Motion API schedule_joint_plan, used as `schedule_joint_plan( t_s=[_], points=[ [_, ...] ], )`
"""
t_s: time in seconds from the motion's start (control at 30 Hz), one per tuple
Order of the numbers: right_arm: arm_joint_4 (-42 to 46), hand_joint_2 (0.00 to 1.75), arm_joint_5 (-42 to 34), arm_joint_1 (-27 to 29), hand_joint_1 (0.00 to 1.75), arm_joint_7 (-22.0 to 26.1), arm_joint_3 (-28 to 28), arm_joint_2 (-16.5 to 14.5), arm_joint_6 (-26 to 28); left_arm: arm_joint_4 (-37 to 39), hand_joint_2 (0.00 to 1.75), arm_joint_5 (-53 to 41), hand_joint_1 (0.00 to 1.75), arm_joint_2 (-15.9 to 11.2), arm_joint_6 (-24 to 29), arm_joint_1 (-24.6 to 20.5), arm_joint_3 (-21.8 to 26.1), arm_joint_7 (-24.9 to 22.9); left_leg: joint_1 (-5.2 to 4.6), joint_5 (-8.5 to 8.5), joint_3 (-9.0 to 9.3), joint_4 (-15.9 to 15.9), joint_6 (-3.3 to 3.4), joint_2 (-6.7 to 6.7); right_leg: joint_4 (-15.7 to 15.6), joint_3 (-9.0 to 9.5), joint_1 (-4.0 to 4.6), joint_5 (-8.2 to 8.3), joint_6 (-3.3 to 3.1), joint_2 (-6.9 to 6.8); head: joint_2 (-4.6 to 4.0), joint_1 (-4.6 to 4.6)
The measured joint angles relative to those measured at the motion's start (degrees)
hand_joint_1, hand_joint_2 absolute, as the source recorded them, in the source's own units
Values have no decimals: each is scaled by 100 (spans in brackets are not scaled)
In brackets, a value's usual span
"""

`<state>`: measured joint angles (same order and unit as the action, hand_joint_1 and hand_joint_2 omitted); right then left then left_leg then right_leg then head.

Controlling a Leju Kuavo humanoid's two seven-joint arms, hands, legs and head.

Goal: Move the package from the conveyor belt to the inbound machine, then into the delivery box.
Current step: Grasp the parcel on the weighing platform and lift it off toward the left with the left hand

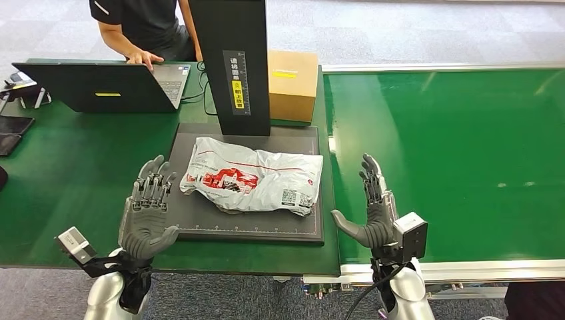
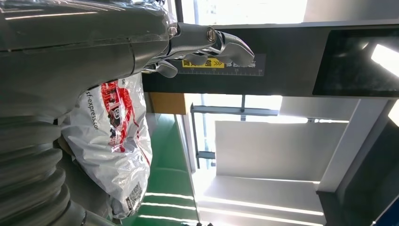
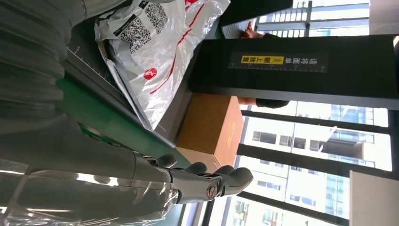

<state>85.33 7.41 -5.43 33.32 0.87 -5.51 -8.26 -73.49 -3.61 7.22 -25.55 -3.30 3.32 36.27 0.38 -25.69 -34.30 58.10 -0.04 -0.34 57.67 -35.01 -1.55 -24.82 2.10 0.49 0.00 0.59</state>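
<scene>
**Package on the scanner plate, both hands empty beside it**

We read part of a printed line on the crumpled white plastic mailer bag with red graphics [image 1: 252, 181]: "sf-express" shows along its side in the left wrist view [image 2: 113, 141]. It also carries square and bar codes near its right end, clear in the right wrist view [image 3: 155, 42] but not decodable by us. The black upright column of the inbound machine [image 1: 232, 63] bears a vertical strip of Chinese characters over a yellow warning label; we cannot read the characters reliably. A ruler scale runs along the front edge of the flat black scanning plate [image 1: 266, 233].

We note one closed container, a brown cardboard box with a yellow label [image 1: 293, 83], standing behind the plate and just right of the column; its contents are hidden.

The bag lies flat on the scanning plate, in front of the column's base, spanning most of the plate's width. It is off the green conveyor belt [image 1: 460, 160], which runs to the right of the table.

The left hand [image 1: 148, 207] is held upright at the plate's left edge, fingers spread and apart, holding nothing; the bag's left end is near it but not touching. The right hand [image 1: 373, 210] stands over the seam between table and belt, fingers extended, thumb out, palm toward the bag, also empty and apart from it.

At the far left, a person's hand [image 1: 143, 59] rests on an open black laptop [image 1: 106, 85] on the green table [image 1: 66, 187].
</scene>
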Motion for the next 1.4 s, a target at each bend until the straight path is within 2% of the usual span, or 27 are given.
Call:
schedule_joint_plan(
  t_s=[1.4],
  points=[
    [130,175,7,63,0,-151,-153,-63,0,-82,175,-8,0,34,-64,-57,0,-44,0,0,-1,0,0,0,0,0,0,0,0,0,0,0]
  ],
)
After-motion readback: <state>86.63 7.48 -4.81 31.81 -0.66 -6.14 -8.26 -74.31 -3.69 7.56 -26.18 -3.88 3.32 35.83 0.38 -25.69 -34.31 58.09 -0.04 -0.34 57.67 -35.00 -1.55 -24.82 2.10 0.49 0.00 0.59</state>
